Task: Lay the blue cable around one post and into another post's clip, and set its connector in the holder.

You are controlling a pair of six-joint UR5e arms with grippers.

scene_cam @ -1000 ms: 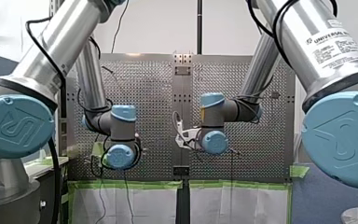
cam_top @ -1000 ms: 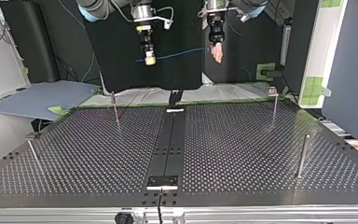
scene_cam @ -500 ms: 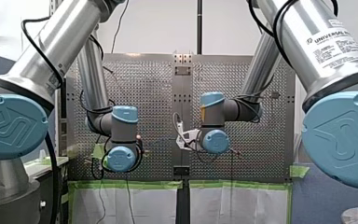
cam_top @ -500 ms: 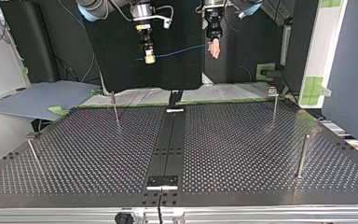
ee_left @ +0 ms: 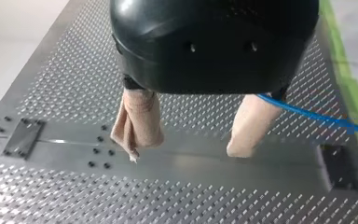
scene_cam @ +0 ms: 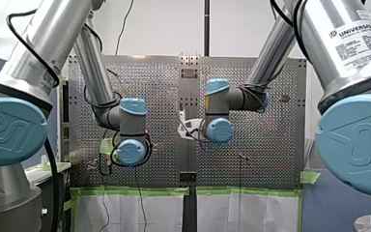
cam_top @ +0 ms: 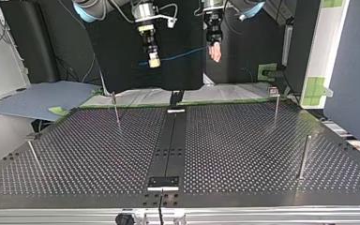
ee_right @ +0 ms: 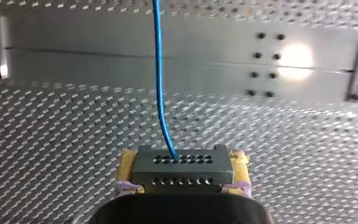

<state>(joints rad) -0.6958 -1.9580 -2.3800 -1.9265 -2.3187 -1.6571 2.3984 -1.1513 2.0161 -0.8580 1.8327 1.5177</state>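
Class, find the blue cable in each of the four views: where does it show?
Front view: not made out.
Top view: blue cable strung between my right gripper and my left gripper.
Left wrist view: trails away beside one pad.
Right wrist view: rises from the connector in the jaws.
Shared landmark: the table's centre strip.

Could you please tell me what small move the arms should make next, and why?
Probably carry both arms forward over the table, keeping the cable stretched. My right gripper is shut on the connector, the cable spans to my left gripper, and both hang well above the posts, so the cable touches none yet.
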